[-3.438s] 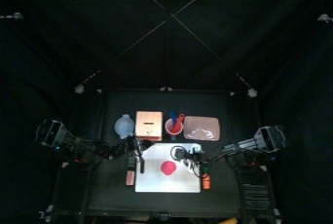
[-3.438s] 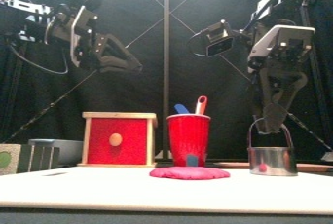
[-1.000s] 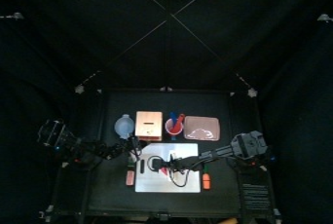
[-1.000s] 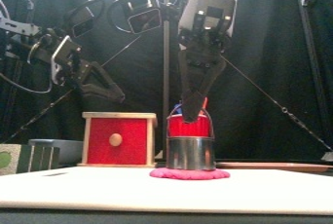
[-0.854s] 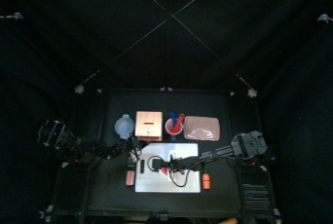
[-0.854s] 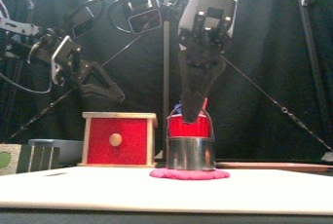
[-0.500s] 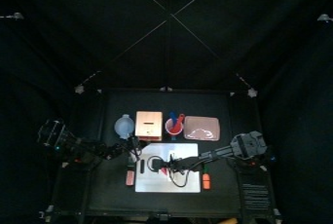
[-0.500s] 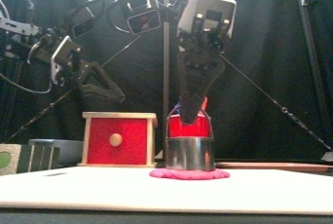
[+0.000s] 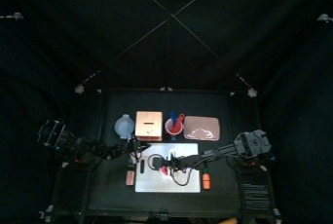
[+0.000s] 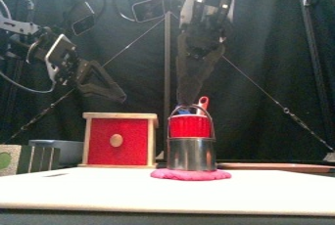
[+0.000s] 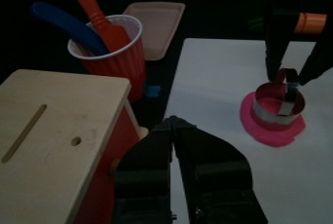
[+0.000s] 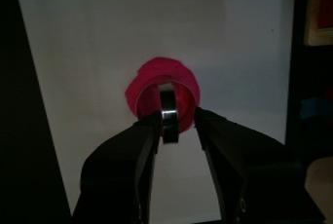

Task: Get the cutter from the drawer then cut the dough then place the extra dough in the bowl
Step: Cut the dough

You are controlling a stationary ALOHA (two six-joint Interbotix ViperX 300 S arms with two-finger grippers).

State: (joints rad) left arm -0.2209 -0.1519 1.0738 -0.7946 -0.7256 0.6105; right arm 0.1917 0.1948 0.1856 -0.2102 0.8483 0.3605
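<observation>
The round metal cutter (image 10: 191, 154) stands upright on the flat pink-red dough (image 10: 191, 174) on the white cutting board (image 9: 186, 179). My right gripper (image 10: 197, 90) hangs just above it, jaws open. In the right wrist view they straddle the cutter's flat metal handle (image 12: 170, 121) over the dough (image 12: 146, 84). The left wrist view shows the cutter (image 11: 277, 103) under that gripper. My left gripper (image 11: 176, 123) is shut and empty, held in front of the wooden box (image 11: 53, 111) at the left. The blue-grey bowl (image 9: 124, 126) sits at the back left.
Behind the board stand the wooden box with its red drawer front (image 10: 120, 139), the red cup with toy knives (image 11: 109, 45) and the pink tray (image 9: 202, 127). Small orange toys lie at the board's left (image 9: 129, 177) and right (image 9: 205, 181) edges.
My right gripper carried the cutter from the right onto the dough, then rose a little while the cutter stayed down. The left arm has come down a little.
</observation>
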